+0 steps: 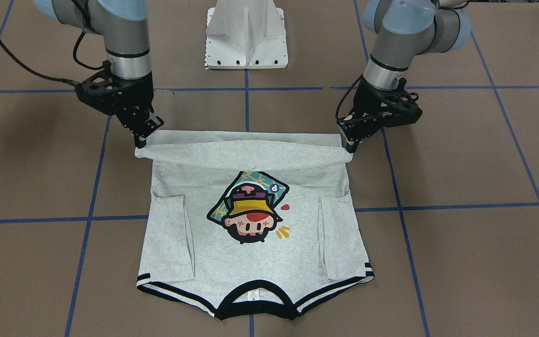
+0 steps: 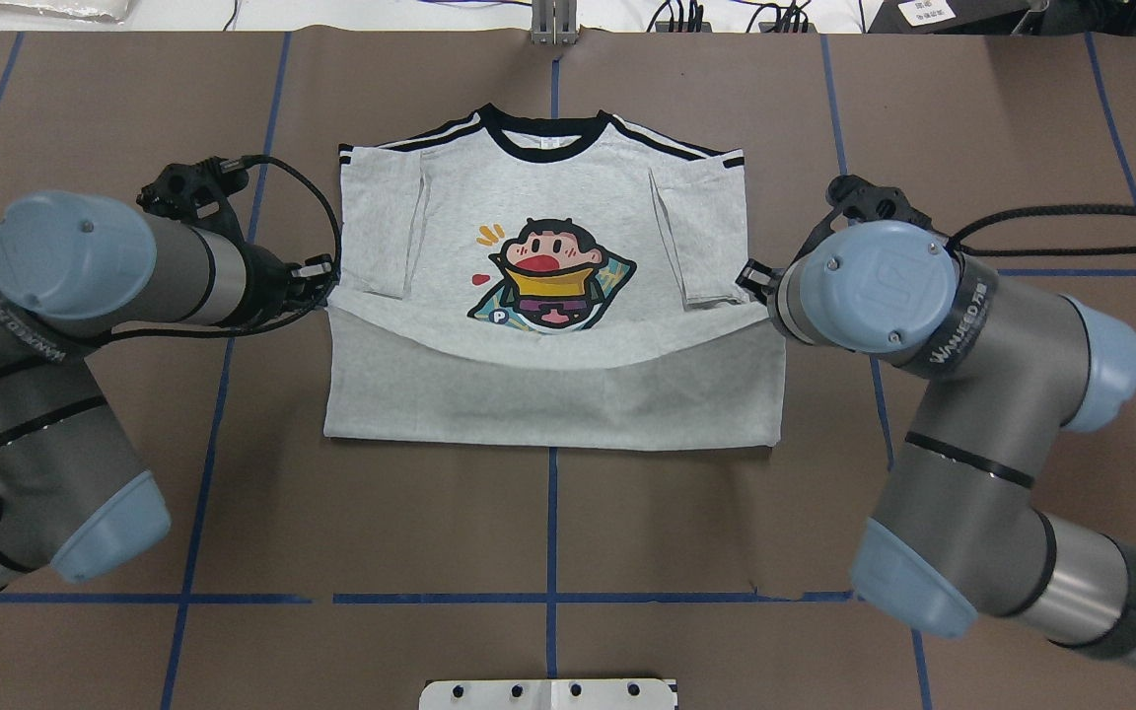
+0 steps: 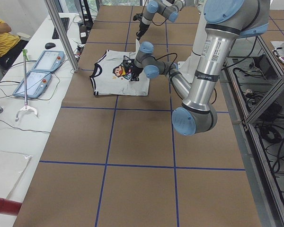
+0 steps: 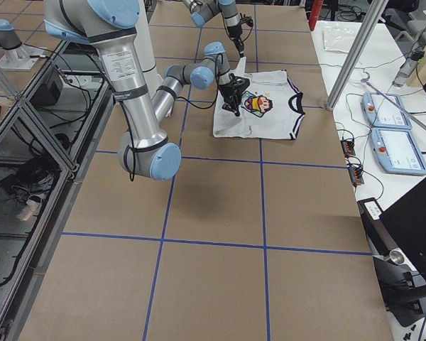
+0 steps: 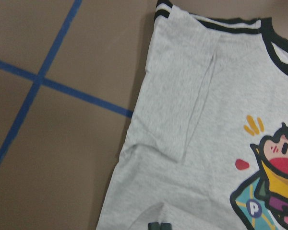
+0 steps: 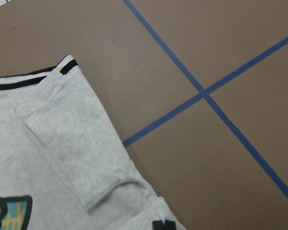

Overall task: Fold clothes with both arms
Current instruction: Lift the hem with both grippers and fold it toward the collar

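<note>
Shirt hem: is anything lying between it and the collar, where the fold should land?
Nothing visible. The left hand and right hand hold the hem corners; only the flat shirt with tucked sleeves lies before the collar.

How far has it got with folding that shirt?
Both sleeves already lie folded in on the shirt. The left hand and right hand each pinch a hem corner, holding the hem raised partway up the shirt. Still left: lay it by the collar and let go.
</note>
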